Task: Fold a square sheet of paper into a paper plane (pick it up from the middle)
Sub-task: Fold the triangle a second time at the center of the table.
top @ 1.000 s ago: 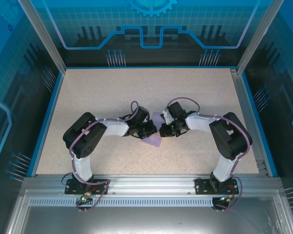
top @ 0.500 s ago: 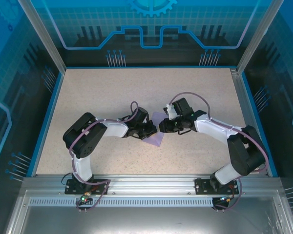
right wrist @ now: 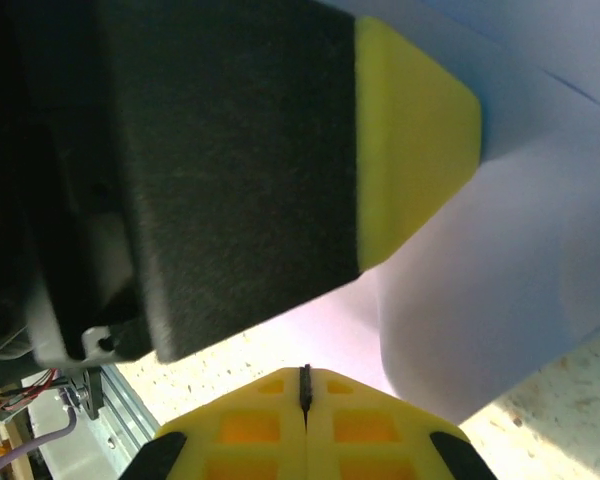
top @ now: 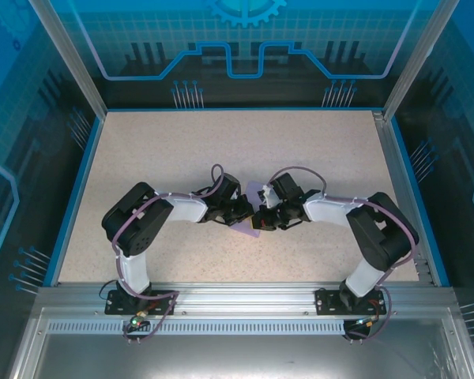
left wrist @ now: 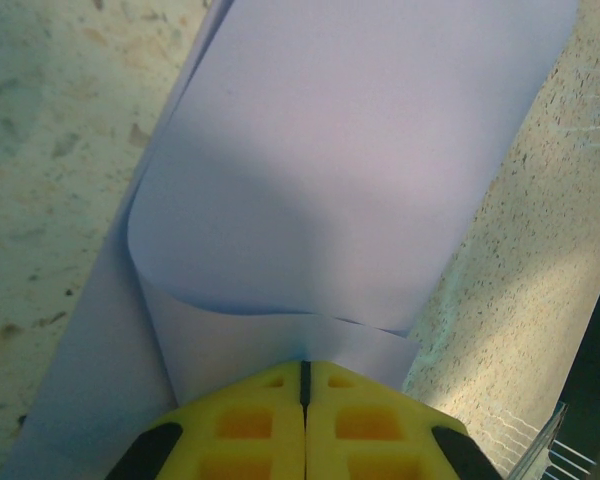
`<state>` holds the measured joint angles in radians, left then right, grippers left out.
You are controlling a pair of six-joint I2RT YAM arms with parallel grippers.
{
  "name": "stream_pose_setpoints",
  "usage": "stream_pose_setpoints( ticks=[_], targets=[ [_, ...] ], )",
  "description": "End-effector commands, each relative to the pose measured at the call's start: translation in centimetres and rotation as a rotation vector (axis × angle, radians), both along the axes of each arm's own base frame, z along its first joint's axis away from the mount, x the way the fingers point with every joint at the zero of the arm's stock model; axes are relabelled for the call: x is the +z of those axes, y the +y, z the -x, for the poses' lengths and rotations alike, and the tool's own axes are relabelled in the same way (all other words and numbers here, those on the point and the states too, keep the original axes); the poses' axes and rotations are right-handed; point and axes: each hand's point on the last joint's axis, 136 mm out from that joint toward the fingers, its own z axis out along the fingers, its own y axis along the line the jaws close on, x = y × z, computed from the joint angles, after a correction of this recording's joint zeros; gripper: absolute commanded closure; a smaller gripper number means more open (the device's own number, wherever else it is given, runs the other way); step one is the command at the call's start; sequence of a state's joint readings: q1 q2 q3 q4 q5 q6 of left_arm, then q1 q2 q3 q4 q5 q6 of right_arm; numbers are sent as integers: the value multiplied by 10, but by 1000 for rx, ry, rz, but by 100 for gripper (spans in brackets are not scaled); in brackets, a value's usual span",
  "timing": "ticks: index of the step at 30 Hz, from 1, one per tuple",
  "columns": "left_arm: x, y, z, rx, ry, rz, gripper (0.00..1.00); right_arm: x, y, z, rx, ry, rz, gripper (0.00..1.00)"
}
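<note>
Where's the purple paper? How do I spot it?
Find the speckled beige table inside the blue walls. In its middle the left hand and right hand meet, with the purple paper curled between them. It alone is pale lilac; the arms are black and white.

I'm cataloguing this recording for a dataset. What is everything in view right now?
sheet of paper: one, pale lavender, curled over, mid-table between the two tools
table: one, speckled beige with blue edging, inside the enclosure
walls: several, blue patterned panels, around the table
rail: one, silver metal, near edge, under both arm bases
left arm: one, black and white, reaching inward
right arm: one, black and white, reaching inward
left tool: one, yellow, shut on the sheet of paper
right tool: one, yellow, shut, at the paper beside the left tool
</note>
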<state>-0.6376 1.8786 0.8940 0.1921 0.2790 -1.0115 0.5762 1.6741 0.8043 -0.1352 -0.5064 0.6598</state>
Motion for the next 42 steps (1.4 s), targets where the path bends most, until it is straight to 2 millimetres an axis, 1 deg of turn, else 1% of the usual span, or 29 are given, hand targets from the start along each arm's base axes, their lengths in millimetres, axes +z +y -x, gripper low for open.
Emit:
stream_pose_setpoints(
  ticks=[1, 3, 7, 11, 14, 17, 20, 26, 28, 29, 31, 33, 36, 39, 42],
  targets=[
    [-37, 19, 25, -14, 99, -114, 95, -6, 8, 4, 6, 37, -24, 100],
    [-37, 20, 26, -14, 101, -113, 95, -10, 10, 4, 8, 53, -32, 99],
    [-38, 21, 28, -16, 102, -115, 95, -20, 4, 4, -1, 73, -13, 99],
    [-39, 21, 29, -14, 107, -116, 95, -31, -6, 13, -8, 110, 1, 98],
    [-40, 22, 29, -9, 109, -119, 95, -35, -7, 23, 8, 143, -20, 97],
    [-41, 23, 30, -6, 112, -124, 95, -38, -11, 27, 2, 155, -21, 96],
    [-43, 24, 31, -4, 117, -126, 95, -34, -13, 25, -7, 159, -38, 96],
    [-43, 23, 31, -4, 116, -119, 95, -8, -4, 13, -16, 124, -113, 96],
    [-43, 23, 31, -4, 115, -119, 95, -7, -3, 11, -19, 118, -106, 96],
    [-43, 22, 32, -5, 116, -118, 95, -11, -4, 11, -20, 123, -94, 96],
    [-44, 22, 32, -5, 118, -116, 95, -22, -8, 14, -23, 151, -64, 97],
    [-44, 21, 31, -2, 120, -114, 95, -37, -13, 22, -26, 189, -38, 97],
    [-44, 21, 31, -1, 119, -115, 95, -50, -21, 36, -28, 227, -14, 97],
    [-44, 22, 32, 3, 120, -119, 95, -53, -26, 46, -22, 242, -12, 97],
    [-44, 23, 31, 6, 118, -123, 95, -49, -29, 54, -15, 244, -19, 97]
  ],
)
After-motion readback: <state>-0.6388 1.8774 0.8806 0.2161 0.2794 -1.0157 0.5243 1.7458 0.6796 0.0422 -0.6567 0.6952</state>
